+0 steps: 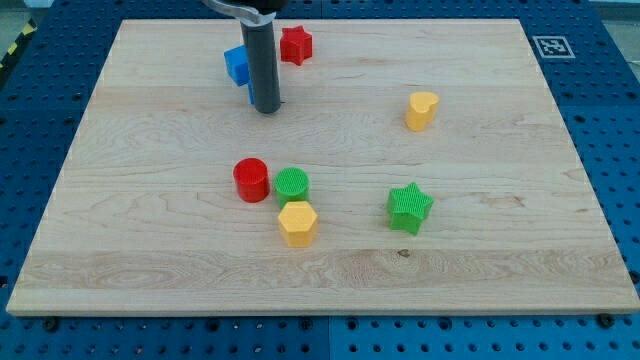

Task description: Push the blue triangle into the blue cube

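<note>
The blue cube [237,64] sits near the view's top, left of centre. A thin sliver of a second blue block, the blue triangle [250,93], shows just below the cube. It is mostly hidden behind my rod, so its shape cannot be made out. My tip [266,108] rests on the board right against that sliver, on its right, below and right of the cube. The triangle appears close to or touching the cube's lower right corner; I cannot tell which.
A red star [295,44] lies just right of the rod at the top. A yellow heart [421,109] is at the right. A red cylinder [251,180], green cylinder [292,184], yellow hexagon [298,222] and green star [409,207] sit lower down on the wooden board [520,260].
</note>
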